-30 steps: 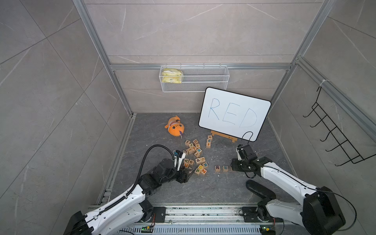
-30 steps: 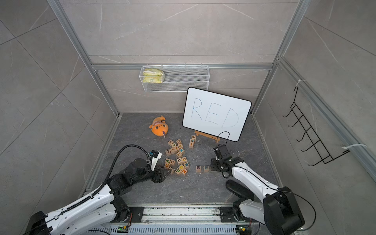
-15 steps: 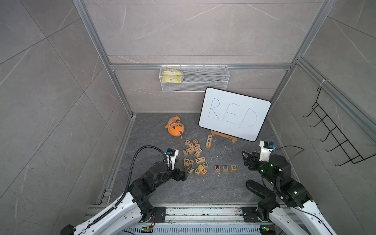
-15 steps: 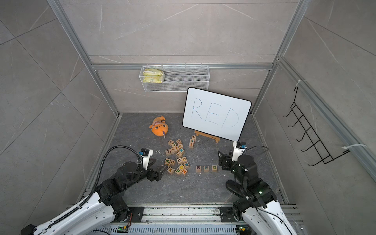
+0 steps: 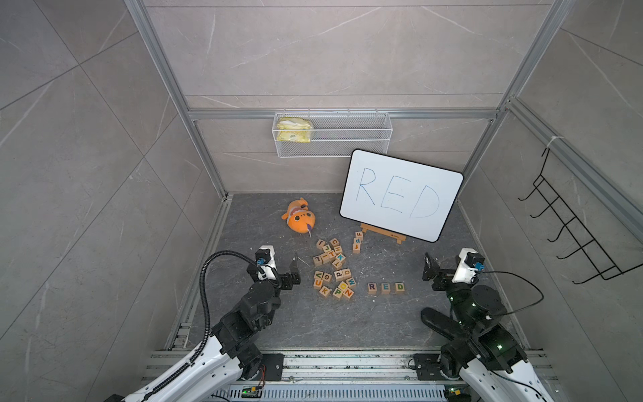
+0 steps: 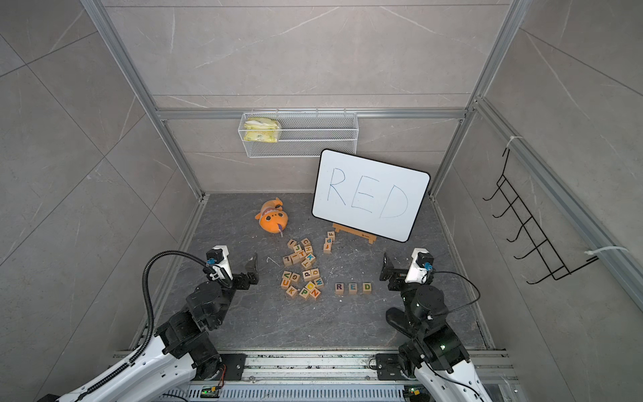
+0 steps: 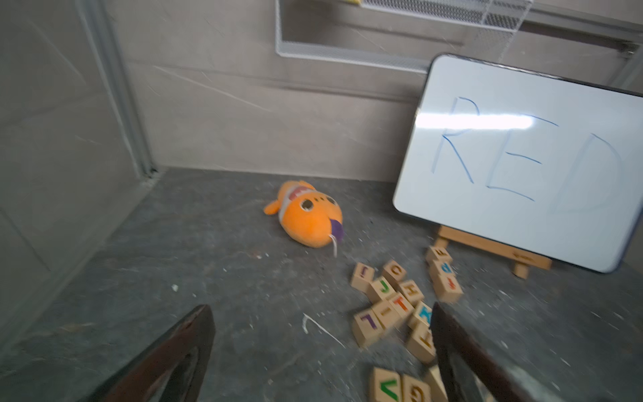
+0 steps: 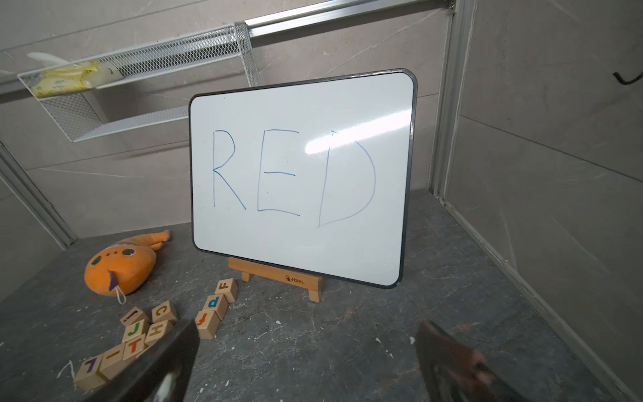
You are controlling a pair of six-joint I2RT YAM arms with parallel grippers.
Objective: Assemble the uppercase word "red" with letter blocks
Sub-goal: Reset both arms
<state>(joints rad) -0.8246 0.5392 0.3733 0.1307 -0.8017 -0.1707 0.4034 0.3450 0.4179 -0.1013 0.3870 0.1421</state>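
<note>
R block, E block, D block sat side by side on the bench, row running left-right. Right claw was nearer, off the D end, apart and empty. Left claw, also apart, was left of the spare blocks. Word looked done.

- The dark grey floor has pale scratches and small white specks.
- The R block, the E block and the D block stand on it in one row, just beside each other.
- A loose group of other letter blocks lies near the R block.
- Three more blocks make a short line just beside the wooden easel.
- An orange plush toy lies nearer to the back wall.
</note>
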